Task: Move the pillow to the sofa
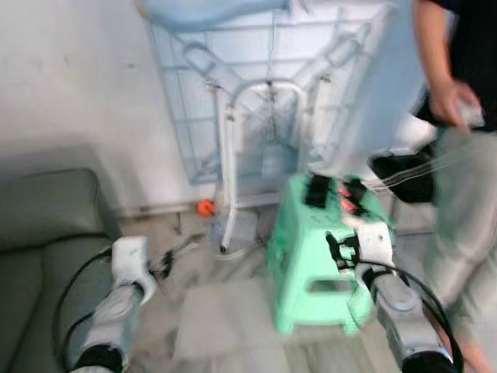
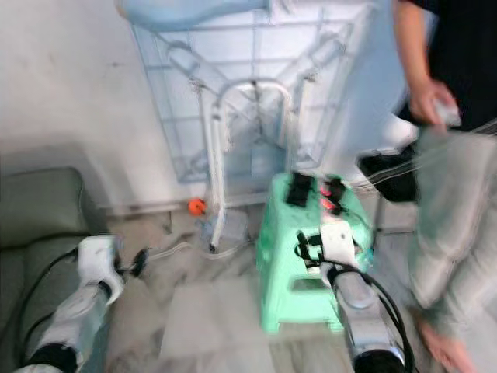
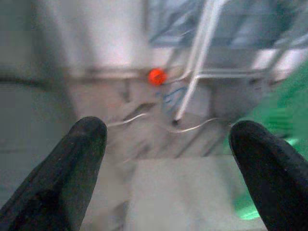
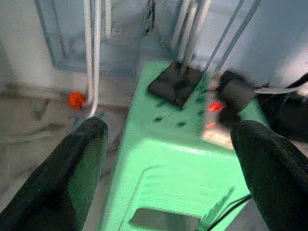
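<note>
The grey-green sofa (image 1: 46,233) stands at my lower left, its seat beside my left arm. A pale blue soft shape (image 1: 210,12) lies on top of a folded frame at the wall, too blurred to name. My left gripper (image 1: 161,264) hangs low over the floor next to the sofa, and its fingers (image 3: 72,168) are spread wide with nothing between them. My right gripper (image 1: 340,250) is in front of a mint green stool (image 1: 318,272), open and empty, with its fingers (image 4: 77,168) far apart.
The folded blue-white frame (image 1: 264,101) leans on the wall ahead. A power strip (image 4: 216,110) with red lights and dark plugs lies on the stool. A person (image 1: 458,155) stands close at right. An orange ball (image 1: 205,207) and cables lie on the floor.
</note>
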Tool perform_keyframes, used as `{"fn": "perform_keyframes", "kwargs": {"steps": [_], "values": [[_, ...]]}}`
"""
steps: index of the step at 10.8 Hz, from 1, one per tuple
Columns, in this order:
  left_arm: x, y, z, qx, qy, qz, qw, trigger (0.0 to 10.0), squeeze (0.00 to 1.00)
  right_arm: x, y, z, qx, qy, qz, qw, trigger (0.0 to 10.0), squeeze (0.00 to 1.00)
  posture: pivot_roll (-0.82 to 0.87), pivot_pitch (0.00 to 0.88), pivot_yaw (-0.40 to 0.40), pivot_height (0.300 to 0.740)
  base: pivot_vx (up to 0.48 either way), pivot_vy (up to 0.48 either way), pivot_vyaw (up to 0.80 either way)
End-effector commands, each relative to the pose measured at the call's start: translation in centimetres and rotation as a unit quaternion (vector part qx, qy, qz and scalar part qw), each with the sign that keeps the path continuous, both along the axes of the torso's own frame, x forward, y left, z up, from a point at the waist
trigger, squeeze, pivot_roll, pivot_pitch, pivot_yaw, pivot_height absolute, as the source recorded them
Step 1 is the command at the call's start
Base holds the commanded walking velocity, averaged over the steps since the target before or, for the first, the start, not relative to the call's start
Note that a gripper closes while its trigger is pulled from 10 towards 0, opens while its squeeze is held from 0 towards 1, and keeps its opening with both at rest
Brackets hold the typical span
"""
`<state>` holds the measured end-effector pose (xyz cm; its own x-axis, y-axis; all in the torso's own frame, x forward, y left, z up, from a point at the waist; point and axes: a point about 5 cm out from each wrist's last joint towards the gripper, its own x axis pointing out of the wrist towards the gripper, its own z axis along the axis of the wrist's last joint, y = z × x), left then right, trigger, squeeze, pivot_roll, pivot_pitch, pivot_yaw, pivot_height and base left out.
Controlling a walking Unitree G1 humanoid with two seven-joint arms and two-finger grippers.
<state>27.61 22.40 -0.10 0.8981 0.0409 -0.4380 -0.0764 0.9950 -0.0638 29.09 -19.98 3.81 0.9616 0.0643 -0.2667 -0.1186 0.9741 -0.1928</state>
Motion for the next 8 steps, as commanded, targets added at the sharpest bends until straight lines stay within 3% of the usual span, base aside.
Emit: {"fn": "perform_keyframes", "kwargs": {"steps": [1,3,5,6,7,8], "values": [[-1.0,0.8,-1.0,0.011,0.032,0.014,0.999,10.0,0.0,-0.8,0.1,-2.0,0.009,0.044,-0.012,0.999,10.0,0.0,-0.2,0.013,0.012,0.74,0.0,0.0,0.0],[-3.8,1.0,-3.6,0.016,0.104,0.019,0.994,10.0,0.0,-2.7,-1.3,-5.1,0.033,0.12,-0.068,0.99,10.0,0.0,-0.18,0.015,0.012,0.74,0.0,0.0,0.0],[-8.0,1.6,-6.5,0.041,0.21,0.012,0.977,10.0,0.0,-4.9,-1.2,-7.5,-0.015,0.187,-0.047,0.981,10.0,0.0,-0.19,0.013,0.011,0.74,0.0,0.0,0.0],[-9.3,1.7,-7.2,0.048,0.242,0.006,0.969,10.0,0.0,-5.9,-1.2,-8.5,-0.023,0.215,-0.048,0.975,10.0,0.0,-0.19,0.01,0.009,0.74,0.0,0.0,0.0],[-10.2,1.4,-7.7,0.05,0.263,-0.014,0.963,10.0,0.0,-7.4,-1.7,-9.6,-0.036,0.259,-0.054,0.964,10.0,0.0,-0.19,0.007,0.007,0.74,0.0,0.0,0.0],[-10.6,1.1,-8.0,0.044,0.277,-0.028,0.96,10.0,0.0,-10.3,-2.3,-11.3,-0.067,0.345,-0.043,0.935,10.0,0.0,-0.17,0.004,0.006,0.74,0.0,0.0,0.0]]}}
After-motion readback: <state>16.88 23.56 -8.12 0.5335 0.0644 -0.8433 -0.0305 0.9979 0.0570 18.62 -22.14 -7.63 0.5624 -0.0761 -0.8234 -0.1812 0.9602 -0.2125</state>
